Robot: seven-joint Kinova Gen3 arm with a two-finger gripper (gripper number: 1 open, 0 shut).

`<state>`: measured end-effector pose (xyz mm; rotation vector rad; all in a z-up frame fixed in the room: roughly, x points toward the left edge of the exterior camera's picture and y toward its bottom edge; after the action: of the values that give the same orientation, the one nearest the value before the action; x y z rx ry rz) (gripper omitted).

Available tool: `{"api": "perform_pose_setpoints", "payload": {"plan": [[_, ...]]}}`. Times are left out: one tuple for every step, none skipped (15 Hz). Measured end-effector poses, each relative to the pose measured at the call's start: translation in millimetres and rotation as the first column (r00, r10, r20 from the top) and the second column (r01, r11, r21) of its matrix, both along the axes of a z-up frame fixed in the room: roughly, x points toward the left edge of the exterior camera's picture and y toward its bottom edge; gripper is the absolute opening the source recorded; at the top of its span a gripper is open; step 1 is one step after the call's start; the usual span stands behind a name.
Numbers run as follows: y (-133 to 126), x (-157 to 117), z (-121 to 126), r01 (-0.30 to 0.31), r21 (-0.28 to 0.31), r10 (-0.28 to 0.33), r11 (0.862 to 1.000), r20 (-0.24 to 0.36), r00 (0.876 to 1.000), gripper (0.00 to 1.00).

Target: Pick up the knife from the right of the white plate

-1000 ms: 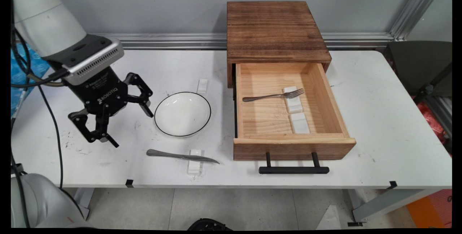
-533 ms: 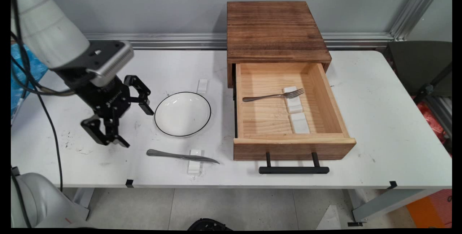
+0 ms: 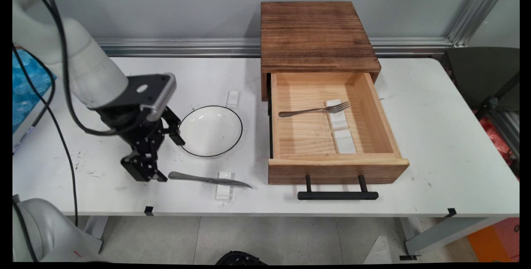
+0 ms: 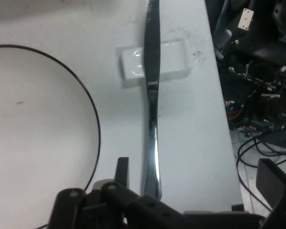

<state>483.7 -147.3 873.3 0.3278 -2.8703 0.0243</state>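
My black gripper [image 3: 167, 158] is open and hangs low over the table between the white plate [image 3: 210, 131] and a metal knife [image 3: 209, 180]. One fingertip is close to the plate's left rim and the other is just left of the knife's handle end. The knife's blade lies across a small white rest [image 3: 224, 185]. In the hand view the knife [image 4: 151, 95] runs straight away from the gripper [image 4: 198, 186]. Its handle end lies between the fingers, close to the left one [image 4: 121, 172]. The plate [image 4: 38, 133] fills the left side and the rest [image 4: 171, 64] lies under the blade.
A wooden box [image 3: 315, 32] stands at the back with its drawer [image 3: 338, 169] pulled open toward the near edge. Inside lie a fork [image 3: 311, 110] on a white rest and a second bare rest [image 3: 344, 141]. Another small rest [image 3: 232, 98] lies behind the plate. The table's near edge [image 3: 265, 213] is close to the knife.
The gripper has come almost straight down, close to the knife's handle end. It stays open throughout. Nothing on the table has moved.
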Motion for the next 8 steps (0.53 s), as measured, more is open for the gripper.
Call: {"api": "perform_pose_setpoints", "payload": {"plan": [[0, -2, -8, -0.011, 0.006, 0.011, 1.000, 0.002, 1.000, 1.00], [0, -4, -14, -0.020, 0.009, 0.020, 1.000, 0.005, 1.000, 1.00], [0, -5, -18, -0.025, 0.011, 0.025, 1.000, 0.006, 1.000, 1.00], [-1, -6, -23, -0.031, 0.013, 0.031, 0.999, 0.008, 0.999, 1.00], [-2, -7, -28, -0.037, 0.014, 0.037, 0.999, 0.009, 0.999, 1.00], [-2, -9, -34, -0.044, 0.014, 0.044, 0.999, 0.011, 0.999, 1.00], [-4, -11, -41, -0.050, 0.014, 0.050, 0.999, 0.013, 0.999, 1.00], [-5, -12, -47, -0.054, 0.013, 0.054, 0.998, 0.014, 0.998, 1.00]]}}
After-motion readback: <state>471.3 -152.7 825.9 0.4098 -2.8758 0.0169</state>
